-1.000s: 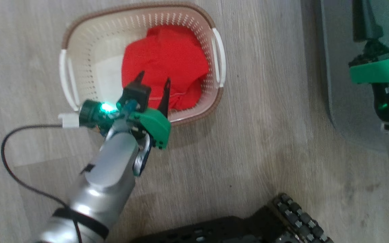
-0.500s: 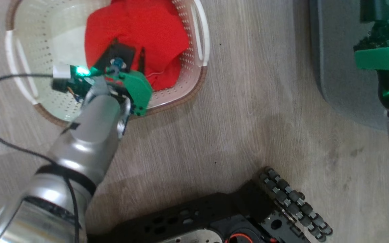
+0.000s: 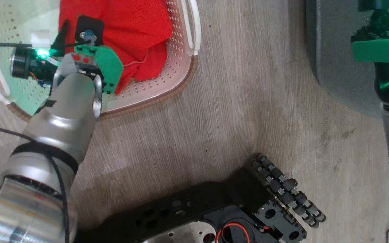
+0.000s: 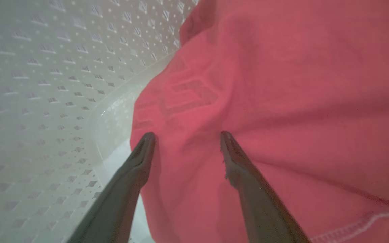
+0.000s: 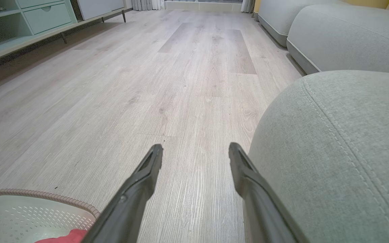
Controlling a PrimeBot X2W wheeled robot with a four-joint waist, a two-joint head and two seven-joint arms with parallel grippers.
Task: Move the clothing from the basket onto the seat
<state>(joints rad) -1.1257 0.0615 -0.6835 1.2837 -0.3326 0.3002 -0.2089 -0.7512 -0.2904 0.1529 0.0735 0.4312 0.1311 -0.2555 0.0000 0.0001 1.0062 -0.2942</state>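
Clothing [image 3: 130, 30] lies heaped in the right half of the basket [image 3: 175, 72], pressed up against the wall below the right handle [image 3: 196, 33]. The left half of the basket shows bare perforated plastic. The basket stands on the floor [image 3: 231, 118] at the far left of the head view. The seat [image 3: 332, 60] is at the far right, well apart from the basket.

The left gripper [image 4: 187, 135] reaches down into the basket with its jaws spread wide and nothing clamped. In the left wrist view its fingertips are at the red fabric, the left one by the clothing's left edge and the right one over the cloth. Whether they touch it cannot be told. A pale stitched hem [image 4: 356, 226] runs along the near right of the clothing.

The right gripper [image 5: 196, 146] is also wide open and empty. It hangs above the floor just beside the seat's rounded, stitched corner, pointing across the room. In its wrist view the basket's brown rim and a bit of red show at the near left. More grey cushions [image 5: 342, 44] lie far right and a cabinet [image 5: 29, 17] far left.

The robot's black base [image 3: 214, 209] sits on the near floor.
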